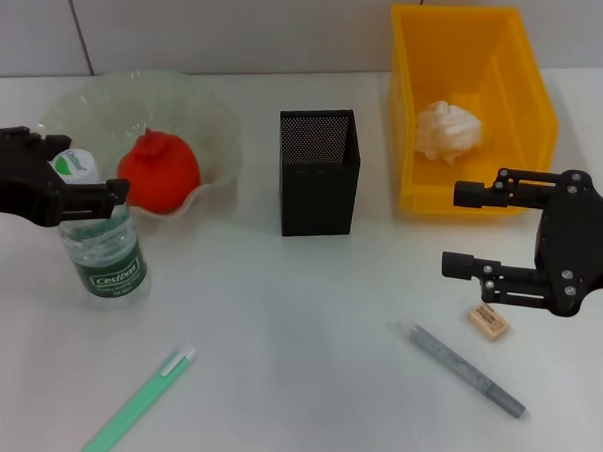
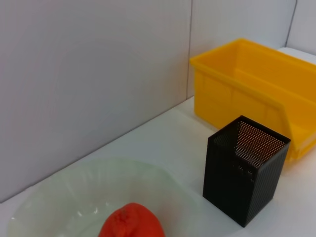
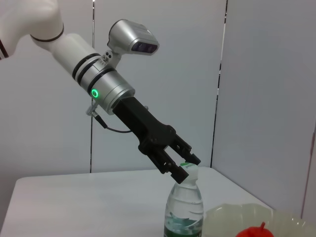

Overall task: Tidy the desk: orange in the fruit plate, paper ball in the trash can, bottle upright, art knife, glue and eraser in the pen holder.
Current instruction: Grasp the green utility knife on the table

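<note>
The bottle (image 1: 105, 257) stands upright at the left front of the table. My left gripper (image 1: 84, 168) is opening around its white cap; this also shows in the right wrist view, with gripper (image 3: 187, 168) and bottle (image 3: 183, 207). The orange (image 1: 159, 172) lies in the fruit plate (image 1: 211, 112). The paper ball (image 1: 448, 130) lies in the trash can (image 1: 532, 106). The pen holder (image 1: 319, 172) stands in the middle. My right gripper (image 1: 463, 229) is open and empty, above and just behind the eraser (image 1: 489, 321). A grey art knife (image 1: 465, 371) and a green glue stick (image 1: 139, 399) lie at the front.
The white wall runs close behind the plate (image 2: 74, 187), pen holder (image 2: 244, 170) and trash can (image 2: 237, 84). The orange (image 2: 131, 222) shows in the left wrist view.
</note>
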`<state>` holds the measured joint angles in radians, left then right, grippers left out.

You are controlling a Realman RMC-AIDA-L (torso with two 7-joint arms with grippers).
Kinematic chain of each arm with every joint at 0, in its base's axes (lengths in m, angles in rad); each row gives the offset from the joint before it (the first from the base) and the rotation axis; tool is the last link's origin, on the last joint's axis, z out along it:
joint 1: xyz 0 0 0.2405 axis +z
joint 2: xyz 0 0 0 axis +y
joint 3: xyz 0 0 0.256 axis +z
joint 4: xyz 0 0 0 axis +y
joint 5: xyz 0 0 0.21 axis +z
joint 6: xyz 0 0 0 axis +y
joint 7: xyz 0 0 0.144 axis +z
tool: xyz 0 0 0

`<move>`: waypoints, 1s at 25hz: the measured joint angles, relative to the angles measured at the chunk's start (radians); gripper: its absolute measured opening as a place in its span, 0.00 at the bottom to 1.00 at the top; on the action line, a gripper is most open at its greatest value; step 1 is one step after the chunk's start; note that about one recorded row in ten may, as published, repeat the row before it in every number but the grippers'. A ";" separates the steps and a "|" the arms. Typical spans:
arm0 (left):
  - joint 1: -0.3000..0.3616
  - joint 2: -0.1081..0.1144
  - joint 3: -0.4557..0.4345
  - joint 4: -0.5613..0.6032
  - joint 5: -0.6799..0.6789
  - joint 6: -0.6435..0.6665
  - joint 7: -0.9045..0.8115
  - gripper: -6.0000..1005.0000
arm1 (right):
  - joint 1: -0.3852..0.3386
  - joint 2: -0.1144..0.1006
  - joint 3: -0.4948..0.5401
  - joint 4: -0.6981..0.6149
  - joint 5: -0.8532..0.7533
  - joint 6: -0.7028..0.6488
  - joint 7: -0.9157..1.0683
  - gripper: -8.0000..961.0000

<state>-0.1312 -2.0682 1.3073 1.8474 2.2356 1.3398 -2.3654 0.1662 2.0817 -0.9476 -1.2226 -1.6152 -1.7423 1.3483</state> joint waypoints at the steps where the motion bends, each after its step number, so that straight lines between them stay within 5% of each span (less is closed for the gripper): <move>1: 0.000 0.000 -0.002 0.000 -0.002 0.000 0.001 0.68 | 0.000 0.000 0.000 0.000 0.000 0.000 0.000 0.68; 3: 0.001 0.001 -0.003 0.001 -0.010 0.000 0.003 0.79 | -0.001 0.001 0.000 0.000 0.000 0.000 0.000 0.68; 25: 0.020 -0.003 -0.018 0.006 -0.069 -0.080 0.113 0.80 | -0.011 0.002 0.002 0.001 0.000 -0.007 -0.002 0.68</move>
<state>-0.1111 -2.0711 1.2888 1.8533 2.1668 1.2593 -2.2521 0.1549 2.0832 -0.9456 -1.2216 -1.6152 -1.7496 1.3461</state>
